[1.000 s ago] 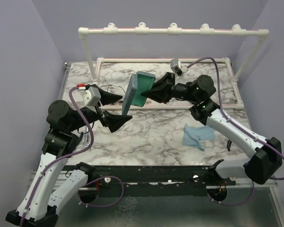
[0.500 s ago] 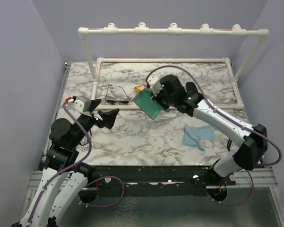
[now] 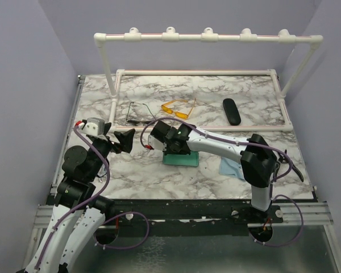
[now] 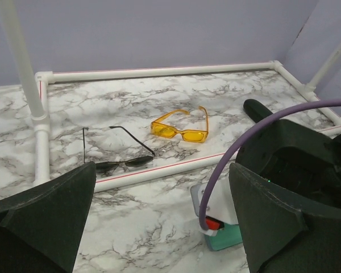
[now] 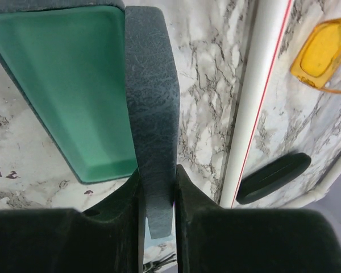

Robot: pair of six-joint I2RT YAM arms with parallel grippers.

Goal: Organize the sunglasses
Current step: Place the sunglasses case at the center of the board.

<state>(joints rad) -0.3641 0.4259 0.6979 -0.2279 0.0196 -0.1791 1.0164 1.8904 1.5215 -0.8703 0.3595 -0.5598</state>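
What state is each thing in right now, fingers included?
grey-blue case: open, visible green lining bare
wire-frame sunglasses: lying unfolded
yellow-orange sunglasses: lying unfolded
black oval case: shut
blue cloth: crumpled, partly under the right arm
left fingers: open, empty
right fingers: shut on the grey-blue case's wall

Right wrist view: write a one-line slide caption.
Right pincer clamps the green-lined case by its grey wall; orange sunglasses and black oval case lie beyond the white pipe.
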